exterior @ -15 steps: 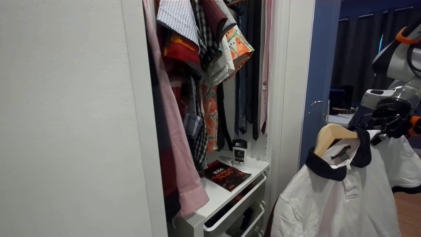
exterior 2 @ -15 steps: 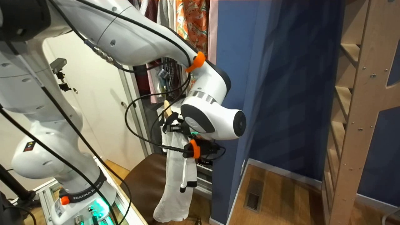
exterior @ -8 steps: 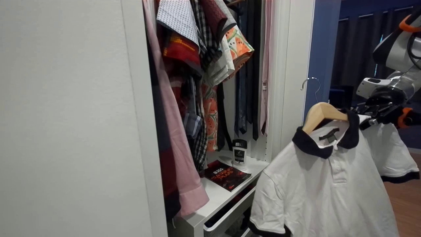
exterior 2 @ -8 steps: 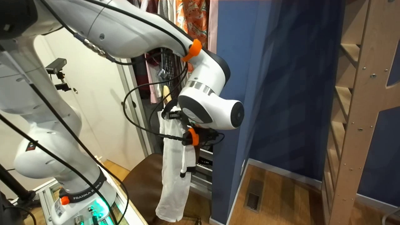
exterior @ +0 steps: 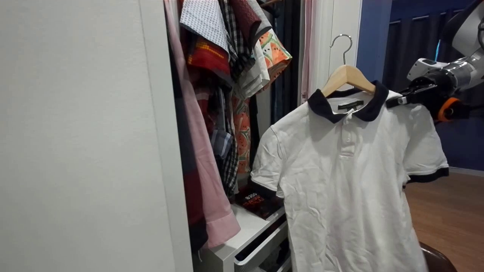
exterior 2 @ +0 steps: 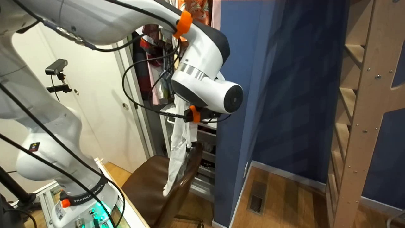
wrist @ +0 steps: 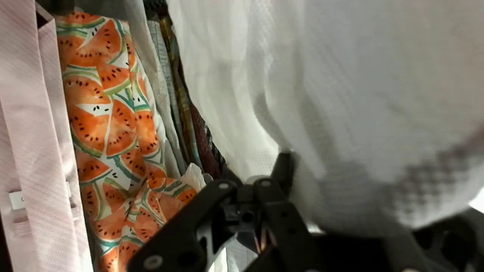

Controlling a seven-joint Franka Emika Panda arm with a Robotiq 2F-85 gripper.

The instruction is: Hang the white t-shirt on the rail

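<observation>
Beside the blue wall [exterior: 372, 37], face the open wardrobe [exterior: 322, 34]. In an exterior view, find the white polo shirt [exterior: 340, 177] in front of the wardrobe; raise its wooden hanger [exterior: 345, 76] past the unseen rail, likely higher. In an exterior view, clear the leather chair [exterior 2: 142, 190]. By wrist view, see the claw [wrist: 257, 175] pinching shirt cloth; release only once hooked.

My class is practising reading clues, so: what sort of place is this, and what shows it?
An open closet, probably in a home's bedroom: a pink garment and a watermelon-print garment hang inside, and a pull-out drawer sits under a white shelf.
</observation>
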